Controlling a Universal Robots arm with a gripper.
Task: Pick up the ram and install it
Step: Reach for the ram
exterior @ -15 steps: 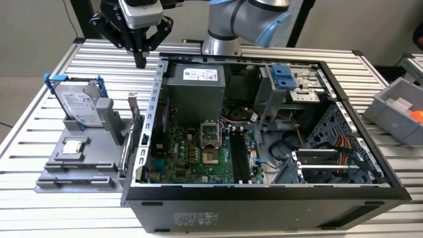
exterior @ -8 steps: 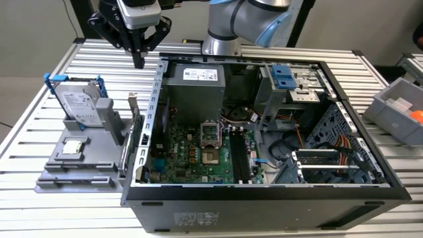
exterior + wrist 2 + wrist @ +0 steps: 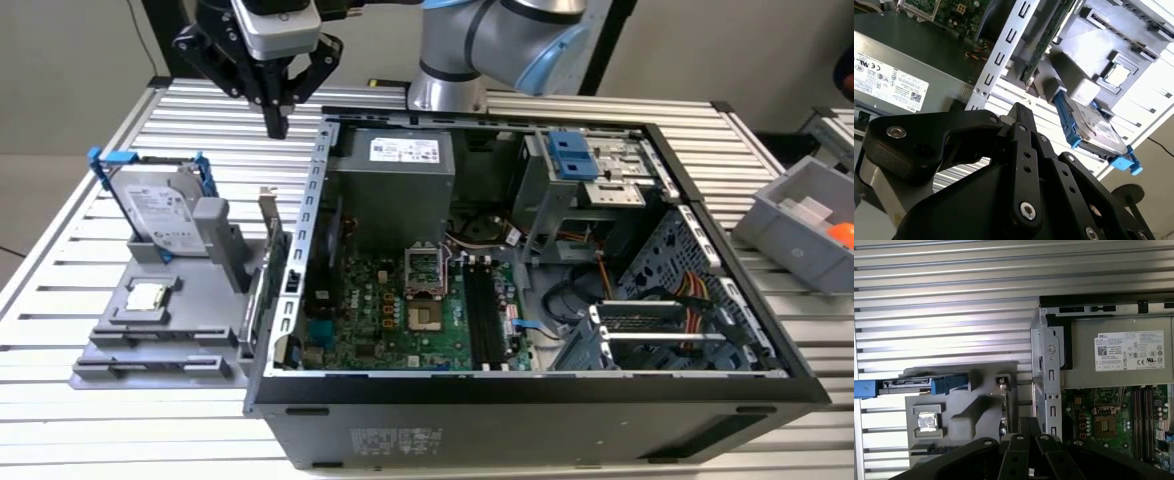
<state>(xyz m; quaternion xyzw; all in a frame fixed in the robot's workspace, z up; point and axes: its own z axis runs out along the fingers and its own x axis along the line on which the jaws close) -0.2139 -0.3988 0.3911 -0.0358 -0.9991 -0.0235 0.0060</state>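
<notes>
Ram (image 3: 1048, 39) sitting in long low slots at front of gray holder (image 3: 147, 350), which stands just beside computer case (image 3: 318, 200) wall. Gripper (image 3: 276, 120) raised well apart from it, jaws pinched together, holding nothing. Could stub the stick's top edge if lowered unopened, or snag that wall.

End effector (image 3: 276, 120): matte black, two-finger linkage build, bars tapering to narrow tips. Fingers (image 3: 1024, 150) carry silver screw heads and round pivot pins, seen in both wrist views. Directly above end effector: light grey wrist block (image 3: 274, 30). Arm (image 3: 487, 35) beside it: silver-grey tubular segments, light blue joint cap (image 3: 554, 48), cylindrical metal base (image 3: 447, 92).
</notes>
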